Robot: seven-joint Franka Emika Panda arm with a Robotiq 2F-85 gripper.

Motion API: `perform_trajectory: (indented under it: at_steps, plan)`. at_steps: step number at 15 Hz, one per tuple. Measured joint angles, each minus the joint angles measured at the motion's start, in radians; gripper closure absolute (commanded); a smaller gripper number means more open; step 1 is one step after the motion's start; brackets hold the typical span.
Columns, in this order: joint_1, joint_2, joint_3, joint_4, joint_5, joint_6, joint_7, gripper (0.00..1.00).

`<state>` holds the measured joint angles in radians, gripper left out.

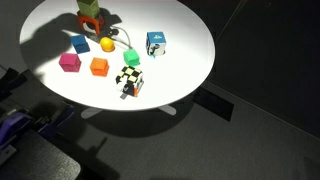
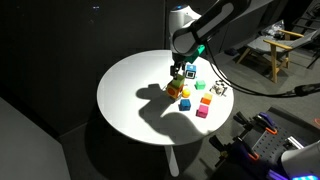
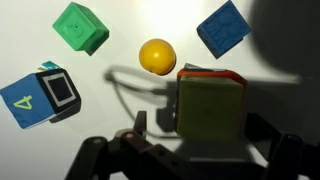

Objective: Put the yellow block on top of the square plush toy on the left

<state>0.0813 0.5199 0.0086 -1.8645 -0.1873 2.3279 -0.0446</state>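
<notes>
Several small things lie on the white round tabletop [image 1: 190,60]. In the wrist view, at the far left edge, sits a blue-and-white cube [image 3: 40,97]; its blue face bears a yellow-green "4", and its white face carries a black square outline. No other writing can be read. In the upper left corner of the frame is a green block [image 3: 80,27] with a faint embossed mark too blurred to make out. Near the top centre lies a round yellow-orange piece [image 3: 157,56].

Just right of centre, the yellow block [image 3: 210,110] rests on top of the square plush toy [image 3: 212,72], of which only a thin orange rim shows around it. The fingers [image 3: 140,124] come in from the bottom edge and stand spread, one on either side of the yellow block. The left one is clear of the block, while contact at the right one cannot be told in the shadow. At the upper right is a blue block [image 3: 224,28].

In an exterior view the plush toy [image 1: 91,24] stands at the upper left of the tabletop.
</notes>
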Motion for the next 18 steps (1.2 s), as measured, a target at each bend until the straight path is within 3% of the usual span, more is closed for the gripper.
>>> perform_trajectory:
  at_steps: [11, 18]
  plan:
    - [-0.052, -0.098, 0.031, -0.040, 0.153, 0.001, -0.037, 0.00]
    - [-0.060, -0.218, 0.009, -0.140, 0.164, -0.053, 0.020, 0.00]
